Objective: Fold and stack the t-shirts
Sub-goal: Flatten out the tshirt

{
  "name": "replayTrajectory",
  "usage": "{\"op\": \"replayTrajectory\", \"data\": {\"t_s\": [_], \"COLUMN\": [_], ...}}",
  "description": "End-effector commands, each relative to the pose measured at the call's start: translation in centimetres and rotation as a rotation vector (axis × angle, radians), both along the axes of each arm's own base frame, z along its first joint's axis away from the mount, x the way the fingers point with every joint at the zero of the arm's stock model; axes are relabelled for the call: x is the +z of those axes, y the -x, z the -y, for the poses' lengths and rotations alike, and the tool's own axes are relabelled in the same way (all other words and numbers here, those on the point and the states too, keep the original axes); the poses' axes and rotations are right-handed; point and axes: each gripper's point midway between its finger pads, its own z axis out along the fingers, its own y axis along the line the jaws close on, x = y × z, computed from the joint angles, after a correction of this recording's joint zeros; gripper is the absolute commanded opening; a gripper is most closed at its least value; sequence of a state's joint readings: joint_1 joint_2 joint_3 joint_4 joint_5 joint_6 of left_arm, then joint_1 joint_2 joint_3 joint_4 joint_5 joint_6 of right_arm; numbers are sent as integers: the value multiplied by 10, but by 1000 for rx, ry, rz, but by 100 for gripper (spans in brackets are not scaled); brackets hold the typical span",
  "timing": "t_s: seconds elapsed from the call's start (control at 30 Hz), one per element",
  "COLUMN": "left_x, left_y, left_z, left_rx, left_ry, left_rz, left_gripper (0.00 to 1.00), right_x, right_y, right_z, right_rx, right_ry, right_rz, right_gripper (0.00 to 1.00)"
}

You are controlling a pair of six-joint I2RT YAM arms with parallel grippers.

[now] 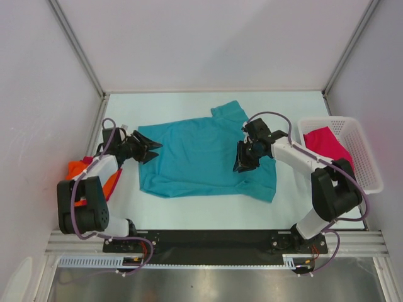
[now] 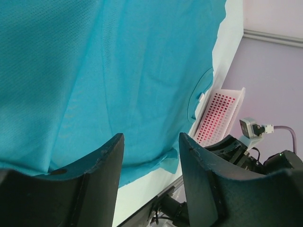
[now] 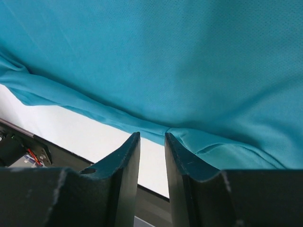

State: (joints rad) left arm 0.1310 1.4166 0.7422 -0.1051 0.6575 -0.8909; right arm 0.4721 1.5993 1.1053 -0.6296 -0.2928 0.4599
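The teal shirt [image 1: 201,154] lies flat mid-table. The left gripper [image 2: 150,141] gapes half open at its edge, the right gripper [image 3: 152,138] barely open over it, both empty. A pinch now may catch one layer only and drag the cloth askew.

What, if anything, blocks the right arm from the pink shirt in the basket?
Probably nothing: the pink shirt lies uncovered in the open white basket beside the right arm; the right gripper, open and apparently empty over the teal shirt, only needs swinging back.
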Motion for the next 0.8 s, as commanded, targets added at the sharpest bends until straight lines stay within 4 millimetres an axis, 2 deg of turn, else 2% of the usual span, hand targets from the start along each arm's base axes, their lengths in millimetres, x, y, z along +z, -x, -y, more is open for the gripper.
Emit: {"op": "replayTrajectory", "data": {"t_s": [0.0,0.2,0.33,0.43,0.47,0.53,0.57,0.6,0.67,0.7,0.77], "left_x": [0,-22,-29,-37,-51,-52,-57,-58,-59,-57,-55], "left_y": [-15,-7,10,25,39,45,56,55,68,66,71], "left_z": [16,36,46,43,36,26,21,13,12,6,2], "left_rx": [-48,-97,-138,-175,-165,-191,-195,-202,-240,-247,-256], "left_ry": [54,85,86,-5,-62,-160,-191,-254,-330,-393,-425], "left_rz": [51,4,-11,-20,-110,-102,-151,-143,-175,-162,-177], "left_gripper": [55,54,51,46,43,41,40,39,39,39,38], "right_x": [-8,-10,-10,-12,-13,-13,-13,-13,-13,-13,-12], "right_y": [-5,-7,-6,-6,-6,-5,-6,-5,-5,-6,-7], "right_z": [-3,-1,3,7,8,9,8,8,6,6,6], "right_rx": [6,11,13,11,13,16,16,15,19,18,18], "right_ry": [1,18,41,61,66,69,67,65,59,58,57], "right_rz": [15,15,18,20,19,19,22,18,16,16,18], "right_gripper": [32,32,32,32,32,32,32,32,32,32,32]}}
